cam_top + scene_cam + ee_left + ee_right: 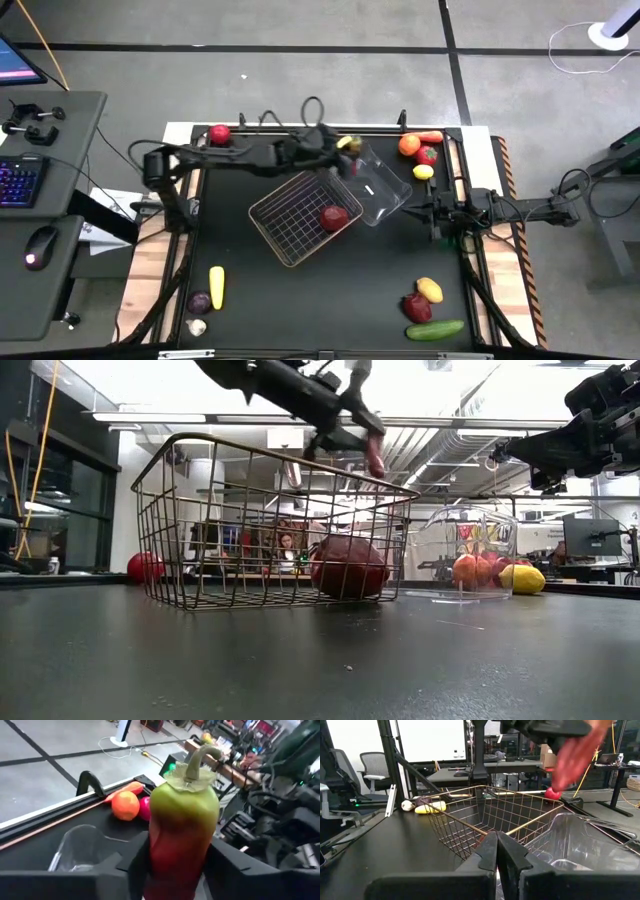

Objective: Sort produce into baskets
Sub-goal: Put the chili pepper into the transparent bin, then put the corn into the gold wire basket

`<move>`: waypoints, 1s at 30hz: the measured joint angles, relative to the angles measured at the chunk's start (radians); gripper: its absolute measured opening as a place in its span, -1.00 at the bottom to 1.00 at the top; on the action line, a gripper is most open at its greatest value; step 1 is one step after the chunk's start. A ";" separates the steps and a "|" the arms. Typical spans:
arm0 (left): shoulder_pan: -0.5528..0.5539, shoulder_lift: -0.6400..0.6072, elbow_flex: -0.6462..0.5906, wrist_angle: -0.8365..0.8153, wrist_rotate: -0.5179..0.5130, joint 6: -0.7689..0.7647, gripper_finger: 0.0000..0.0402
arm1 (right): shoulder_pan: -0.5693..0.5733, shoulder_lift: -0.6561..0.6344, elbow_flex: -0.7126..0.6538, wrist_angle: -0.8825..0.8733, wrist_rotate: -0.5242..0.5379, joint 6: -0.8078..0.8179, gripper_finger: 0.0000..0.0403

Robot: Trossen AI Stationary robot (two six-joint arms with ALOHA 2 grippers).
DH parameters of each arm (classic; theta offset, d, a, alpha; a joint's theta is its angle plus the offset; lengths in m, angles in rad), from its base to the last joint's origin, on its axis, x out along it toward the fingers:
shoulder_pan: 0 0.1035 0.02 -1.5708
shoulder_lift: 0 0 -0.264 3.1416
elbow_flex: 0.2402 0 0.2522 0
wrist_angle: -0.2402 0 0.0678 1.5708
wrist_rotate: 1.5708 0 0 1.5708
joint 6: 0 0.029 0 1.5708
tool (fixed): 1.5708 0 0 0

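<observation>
Sorting looks barely begun: purple onion (200,301), garlic (197,326) and corn cob lie loose on the worktop; the wire basket (290,228) holds one apple (334,217). Left gripper (172,865) clamps a pepper (182,830) above the clear tub (380,193), whose contents are hard to read. Right gripper (496,851), jaws closed, waits empty.

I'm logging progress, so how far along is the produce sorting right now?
Early. One red fruit lies in the wire basket; the clear tub looks empty. The left gripper holds a pepper above the tub. The right gripper waits shut beside the tub. Most produce is still on the table, at its corners.
</observation>
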 joint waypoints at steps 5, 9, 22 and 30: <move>-0.004 0.102 0.093 -0.008 0.076 0.026 0.11 | 0.000 0.000 0.000 0.000 0.000 0.000 -1.00; -0.002 0.135 0.144 -0.007 0.160 0.029 0.30 | 0.000 0.000 0.000 0.000 0.000 0.000 -1.00; -0.040 -0.065 0.143 -0.400 0.372 0.137 0.43 | 0.000 0.000 0.000 0.000 0.000 0.000 -1.00; -0.171 -0.329 -0.134 -0.250 0.149 0.084 0.42 | 0.000 0.000 0.000 0.000 0.000 0.000 -1.00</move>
